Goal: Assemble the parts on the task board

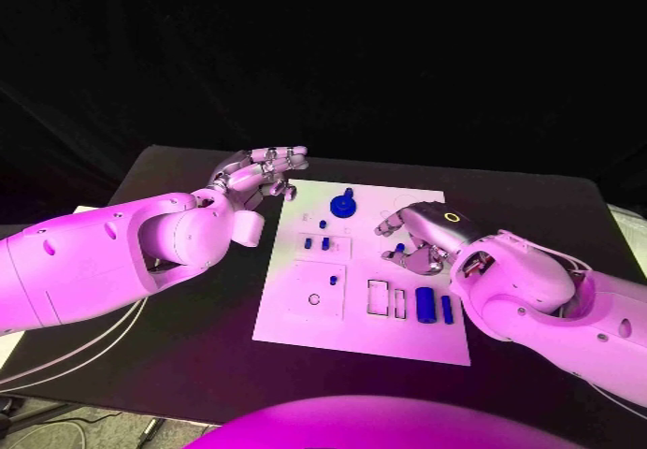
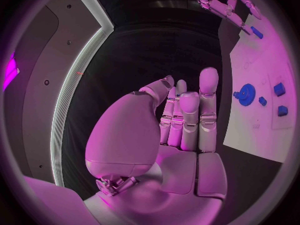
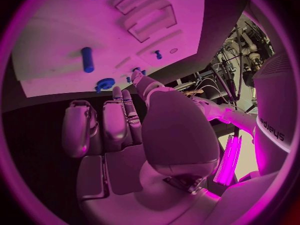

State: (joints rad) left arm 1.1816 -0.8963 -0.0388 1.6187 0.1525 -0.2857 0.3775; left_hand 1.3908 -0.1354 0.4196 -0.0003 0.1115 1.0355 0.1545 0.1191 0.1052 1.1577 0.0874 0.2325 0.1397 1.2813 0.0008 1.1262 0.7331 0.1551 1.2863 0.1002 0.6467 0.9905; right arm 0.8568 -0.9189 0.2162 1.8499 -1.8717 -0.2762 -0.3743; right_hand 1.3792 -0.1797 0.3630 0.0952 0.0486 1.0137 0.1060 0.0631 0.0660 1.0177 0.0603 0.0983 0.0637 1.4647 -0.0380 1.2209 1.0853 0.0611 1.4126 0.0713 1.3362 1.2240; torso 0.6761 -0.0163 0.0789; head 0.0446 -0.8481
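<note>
The right robot hand (image 1: pixel 415 238) is hovering released over the task board (image 1: pixel 323 323), just beside a small blue peg (image 1: pixel 399 248) standing toward the board's middle. The left robot hand (image 1: pixel 260 173) is idling released off the board's far-left corner, farther away.

head: overhead, looking down | wrists: behind hands | shared: task board (image 1: pixel 362 323)
</note>
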